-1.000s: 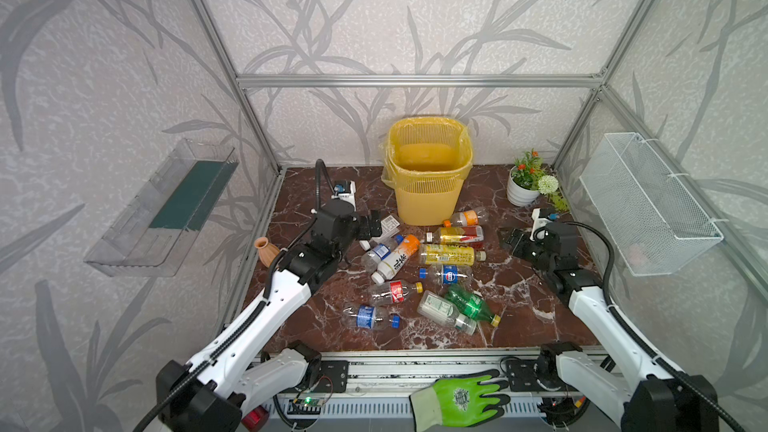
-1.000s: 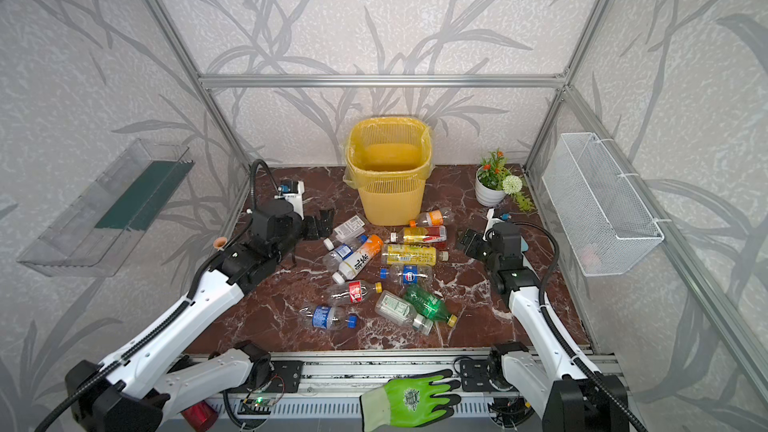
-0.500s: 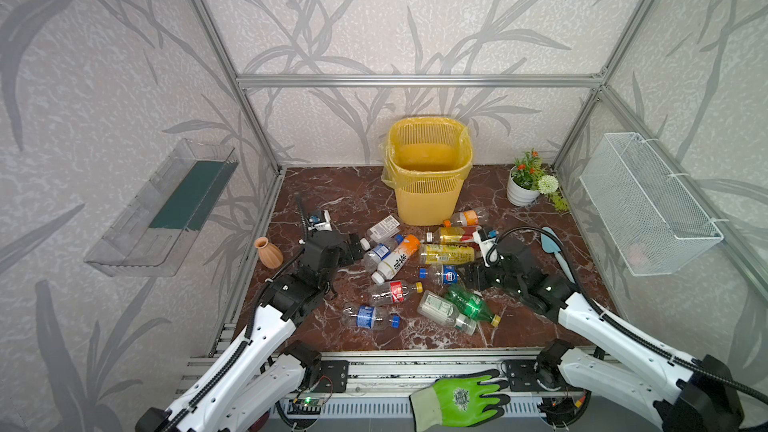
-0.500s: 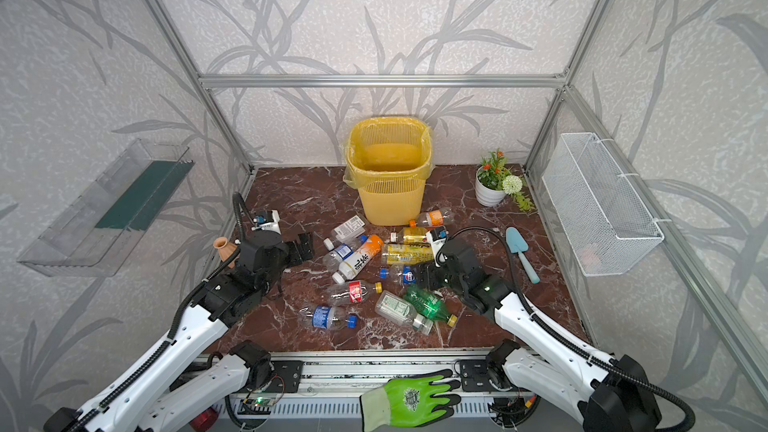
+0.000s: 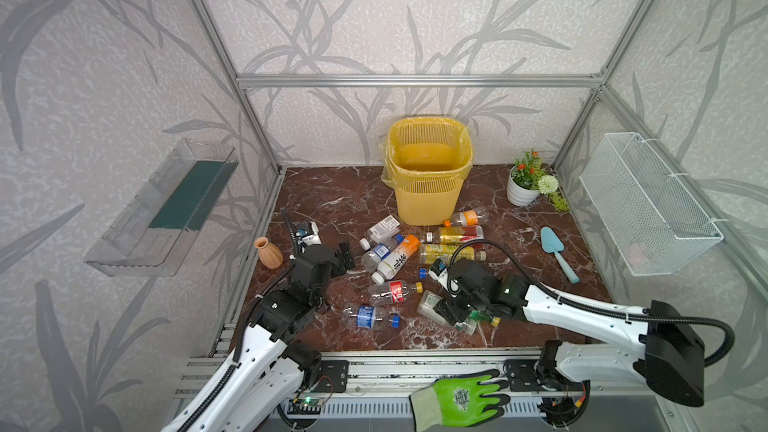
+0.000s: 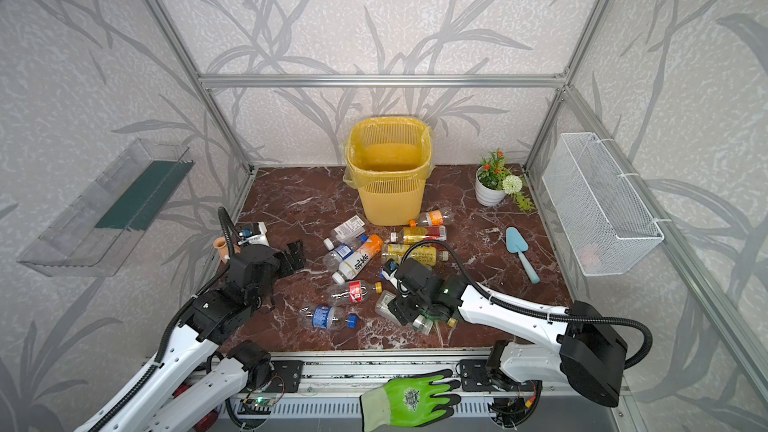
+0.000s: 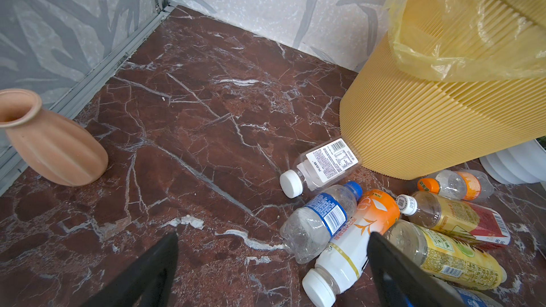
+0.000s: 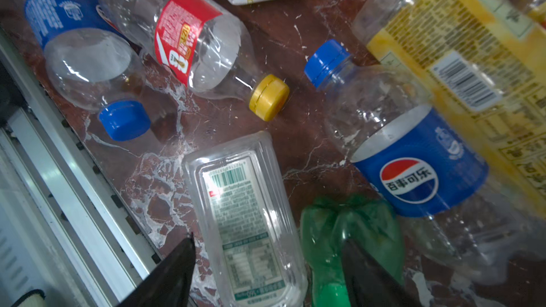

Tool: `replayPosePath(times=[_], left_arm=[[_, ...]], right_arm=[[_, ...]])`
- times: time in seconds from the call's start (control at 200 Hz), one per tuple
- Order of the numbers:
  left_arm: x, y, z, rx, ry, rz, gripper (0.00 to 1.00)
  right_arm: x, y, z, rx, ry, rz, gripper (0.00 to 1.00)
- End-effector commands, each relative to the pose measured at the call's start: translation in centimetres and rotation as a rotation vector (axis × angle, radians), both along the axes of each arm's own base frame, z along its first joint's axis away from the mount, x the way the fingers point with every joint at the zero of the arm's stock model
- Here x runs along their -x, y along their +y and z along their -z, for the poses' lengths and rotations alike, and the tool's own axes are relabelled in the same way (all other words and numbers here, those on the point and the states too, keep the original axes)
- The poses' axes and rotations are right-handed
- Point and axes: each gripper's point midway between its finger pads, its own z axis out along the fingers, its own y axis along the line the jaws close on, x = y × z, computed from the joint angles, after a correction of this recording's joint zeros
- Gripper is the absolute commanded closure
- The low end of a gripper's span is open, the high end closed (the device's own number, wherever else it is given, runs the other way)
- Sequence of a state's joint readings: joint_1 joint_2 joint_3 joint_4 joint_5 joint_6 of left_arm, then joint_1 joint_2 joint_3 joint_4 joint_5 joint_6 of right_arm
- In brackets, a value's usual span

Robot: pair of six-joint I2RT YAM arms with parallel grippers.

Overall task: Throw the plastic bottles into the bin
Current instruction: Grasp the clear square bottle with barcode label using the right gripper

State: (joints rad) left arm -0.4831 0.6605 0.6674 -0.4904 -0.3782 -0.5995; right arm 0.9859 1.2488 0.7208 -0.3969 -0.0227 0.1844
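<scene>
The yellow slatted bin (image 5: 424,201) (image 6: 390,201) (image 7: 413,131) stands at the back middle. Several plastic bottles lie on the marble floor in front of it. My right gripper (image 5: 451,311) (image 6: 405,309) (image 8: 269,240) is low over the front ones, open. Its jaws straddle a clear flat bottle with a green-white label (image 8: 242,202) (image 5: 430,303). One finger has floor showing beside that bottle; the other lies over a green bottle (image 8: 348,225). My left gripper (image 5: 343,257) (image 6: 293,257) (image 7: 273,234) is open and empty, just left of a white-and-orange bottle (image 7: 354,237) (image 5: 395,257).
A terracotta vase (image 5: 269,252) (image 7: 53,143) stands by the left wall. A potted plant (image 5: 525,184) and a blue trowel (image 5: 557,253) are at the right. A wire basket (image 5: 648,201) and a clear tray (image 5: 166,209) hang on the side walls. A green glove (image 5: 457,398) lies on the front rail.
My right arm swung left and down from the right side onto the front bottles, its jaws narrowing. My left arm drew back from near the bin and lowered, still open.
</scene>
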Motion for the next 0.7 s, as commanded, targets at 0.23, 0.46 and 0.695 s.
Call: replayPosePath(times=[0.23, 0.46, 0.695], left_arm=[[0.7, 1.2, 0.4, 0.001, 0.018, -0.058, 0.01], [1.0, 1.5, 0.6, -0.001, 0.021, -0.071, 0.01], [1.1, 1.7, 0.6, -0.003, 0.021, -0.079, 0.01]], right_arm=[[1.6, 2.1, 1.0, 0.069, 0.033, -0.127, 0.22], [2.5, 2.4, 2.8, 0.164, 0.11, -0.175, 0.21], [2.8, 2.7, 4.2, 0.24, 0.131, -0.211, 0.24]])
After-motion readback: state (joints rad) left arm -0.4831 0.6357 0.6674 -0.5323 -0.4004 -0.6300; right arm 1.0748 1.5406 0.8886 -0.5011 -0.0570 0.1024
